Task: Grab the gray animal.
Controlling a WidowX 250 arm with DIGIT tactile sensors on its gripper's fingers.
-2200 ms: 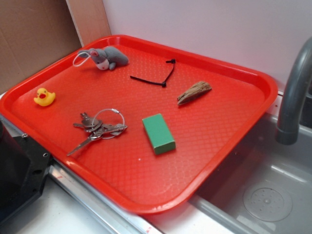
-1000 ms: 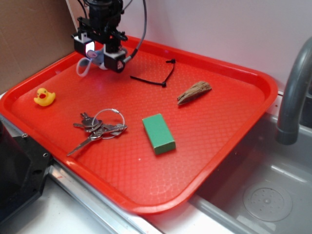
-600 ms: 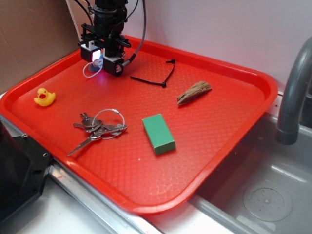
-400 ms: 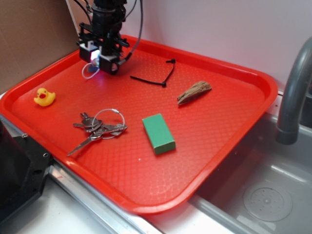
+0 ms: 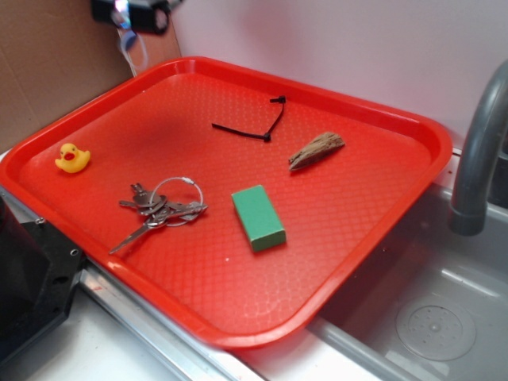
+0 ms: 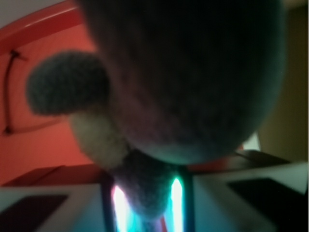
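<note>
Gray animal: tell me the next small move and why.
Probably just hold the grip and stop rising. The gray animal fills the wrist view, pinched between the fingers, and the gripper is already high above the red tray.

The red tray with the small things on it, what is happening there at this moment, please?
The gripper is up above the far left corner of the red tray, and the wrist view is filled by the gray animal, held off the tray. The yellow duck, keys, green block, wood piece and black tie lie on the tray.
</note>
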